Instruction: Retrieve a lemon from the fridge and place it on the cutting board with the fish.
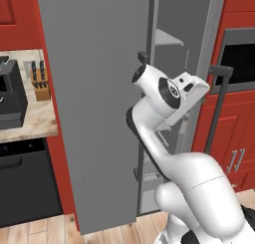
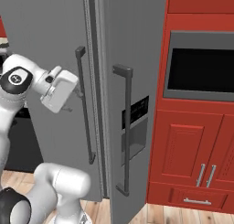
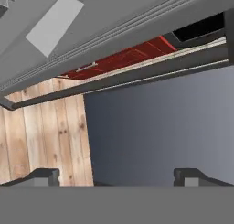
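The tool stands with its tips wide apart and nothing between them, beside the long bar handle of the fridge. The right fridge door is swung open, and pale shelves show in the gap behind it, near the arm's wrist. In the hand view the handle runs across the picture above the tips, with wooden floor beyond. I cannot make out the lemon, so I cannot tell which shelf or bin holds it. By my judgement only the door-opening is done; finding the fruit, grasping it and carrying it to the cutting board with the fish all remain.
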Controlling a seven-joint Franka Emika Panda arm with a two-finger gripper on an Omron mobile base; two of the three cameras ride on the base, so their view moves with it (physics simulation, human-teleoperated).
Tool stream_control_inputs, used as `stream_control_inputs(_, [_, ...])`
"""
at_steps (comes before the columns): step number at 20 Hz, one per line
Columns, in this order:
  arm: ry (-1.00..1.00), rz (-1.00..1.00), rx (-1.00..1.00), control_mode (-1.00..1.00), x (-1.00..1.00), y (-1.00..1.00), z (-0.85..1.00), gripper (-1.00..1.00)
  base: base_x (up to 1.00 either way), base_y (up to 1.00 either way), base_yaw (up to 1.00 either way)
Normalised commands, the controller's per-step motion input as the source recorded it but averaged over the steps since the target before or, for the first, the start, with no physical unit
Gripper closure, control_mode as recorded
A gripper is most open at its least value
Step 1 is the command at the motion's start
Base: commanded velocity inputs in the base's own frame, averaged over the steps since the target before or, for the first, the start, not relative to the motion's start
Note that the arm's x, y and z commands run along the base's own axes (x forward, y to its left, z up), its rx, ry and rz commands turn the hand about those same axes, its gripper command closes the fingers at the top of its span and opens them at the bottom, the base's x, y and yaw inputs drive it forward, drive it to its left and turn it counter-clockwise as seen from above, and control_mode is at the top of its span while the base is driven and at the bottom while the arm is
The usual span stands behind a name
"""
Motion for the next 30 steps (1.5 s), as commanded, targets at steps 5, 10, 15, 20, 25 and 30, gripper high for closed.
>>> stream_control_inputs(5, [0.11,0.00,-0.09,-1.00,0.35,0.02,-0.30,-1.00,0.00,0.00,0.00])
stream_control_inputs(10, [0.05,0.00,-0.06,-1.00,0.61,0.00,-0.15,-1.00,0.00,0.00,0.00])
stream_control_inputs(15, [0.00,0.04,-0.01,-1.00,0.49,0.00,-0.10,-1.00,0.00,0.00,0.00])
stream_control_inputs(20, [0.00,0.05,0.00,-1.00,0.46,-0.15,-0.15,-1.00,0.00,0.00,0.00])
stream_control_inputs(25, [0.00,0.08,0.00,-1.00,0.39,-0.27,-0.20,-1.00,0.00,0.00,0.00])
stream_control_inputs(30, [0.00,0.11,0.00,-1.00,0.45,-0.17,-0.25,-1.00,0.00,0.00,0.00])
